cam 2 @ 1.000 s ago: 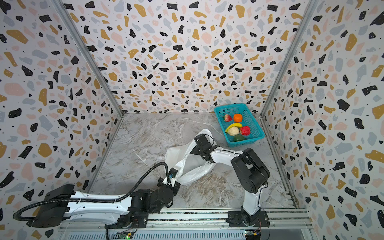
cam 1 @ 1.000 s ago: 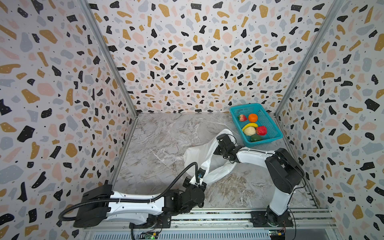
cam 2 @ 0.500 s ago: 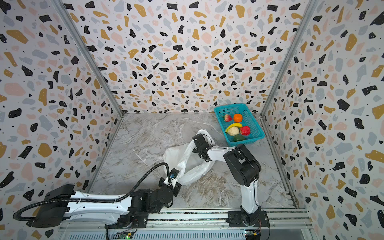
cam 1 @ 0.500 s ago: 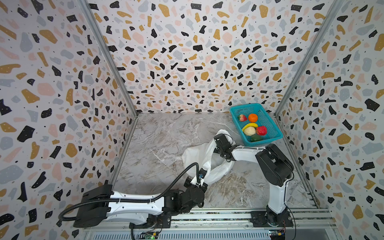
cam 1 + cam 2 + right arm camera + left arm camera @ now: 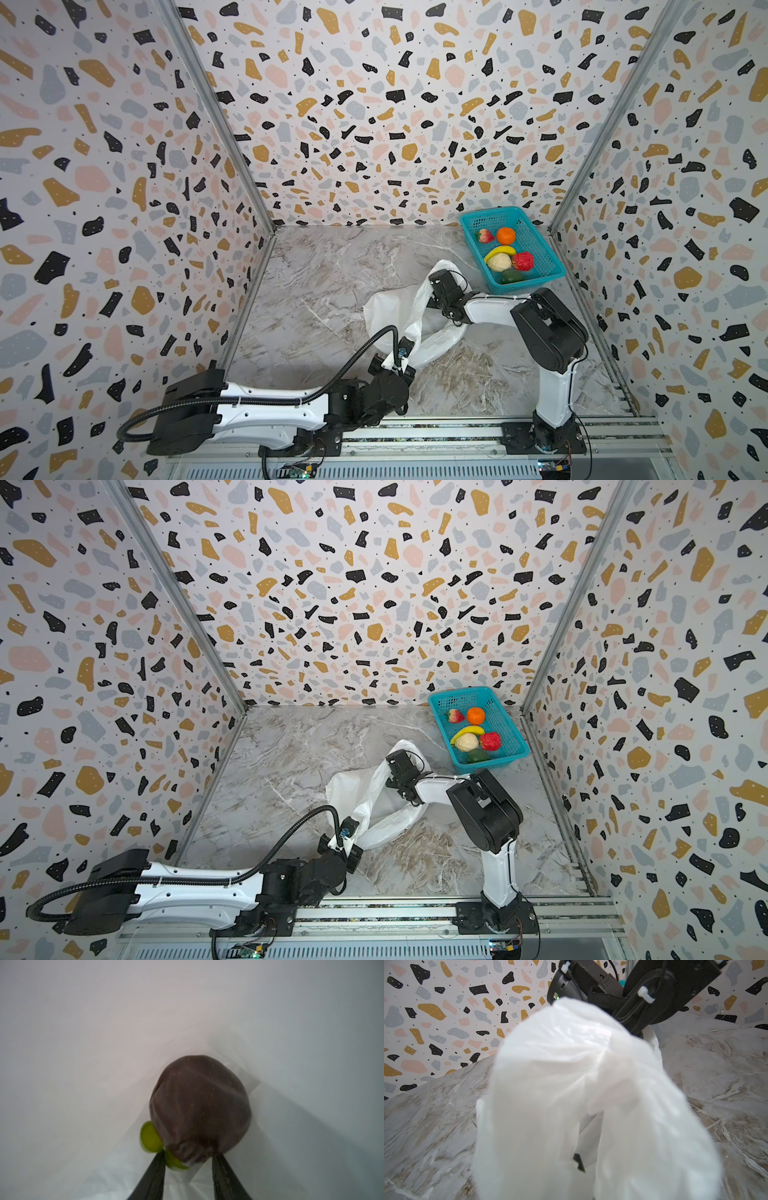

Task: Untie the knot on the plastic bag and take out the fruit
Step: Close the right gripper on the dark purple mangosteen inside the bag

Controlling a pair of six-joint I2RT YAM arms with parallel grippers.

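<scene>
Inside the crinkly plastic bag (image 5: 83, 1043), right gripper (image 5: 188, 1156) flanks a round purplish fruit (image 5: 199, 1105), grip unclear; left gripper (image 5: 400, 353) pinches plastic.

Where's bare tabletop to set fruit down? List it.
Free: marble table from the left wall to the plastic bag; also the front patch between bag and rail. Crowded: the teal basket holding fruit, and around the bag.

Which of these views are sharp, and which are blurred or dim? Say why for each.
In both top views, even light and sharp detail throughout; in the left wrist view, the plastic bag hangs too close to the lens, blurred and washed white; in the right wrist view, from inside the bag, dim grey light, the mangosteen slightly soft.
</scene>
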